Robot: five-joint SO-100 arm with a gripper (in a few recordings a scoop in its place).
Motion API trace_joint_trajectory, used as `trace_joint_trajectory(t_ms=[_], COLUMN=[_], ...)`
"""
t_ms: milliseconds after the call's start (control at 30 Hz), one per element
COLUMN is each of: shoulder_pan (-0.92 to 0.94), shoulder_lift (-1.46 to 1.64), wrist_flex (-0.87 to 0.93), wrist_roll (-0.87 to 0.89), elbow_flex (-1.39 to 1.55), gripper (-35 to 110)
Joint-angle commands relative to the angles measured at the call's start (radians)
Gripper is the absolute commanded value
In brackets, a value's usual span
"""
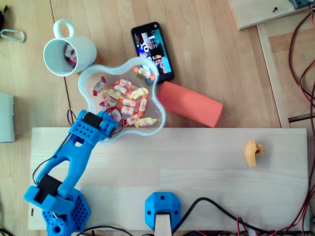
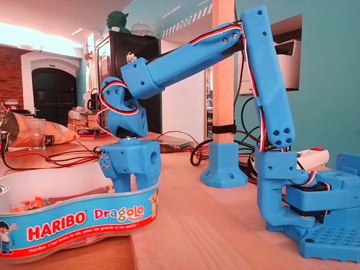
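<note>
inside the candy tub (image 1: 91, 73), claw (image 1: 111, 117) tip-down among sweets (image 1: 129, 102), open or closed unclear

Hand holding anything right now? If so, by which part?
Cannot tell. The hand is down in the candy bowl, tips among the wrapped candies; the arm covers them from above and the bowl wall hides them in the fixed view.
</note>
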Motion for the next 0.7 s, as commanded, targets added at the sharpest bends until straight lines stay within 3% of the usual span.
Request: trace_joint_trajectory(t_ms=[0,667], shoulder_pan=[0.018,0.103], shoulder_lift=[0.023,0.025], wrist_flex=[0.025,0.025], wrist_roll=[0.005,0.000], elbow_flex=[-0.014,-0.270], gripper=[-1,-1])
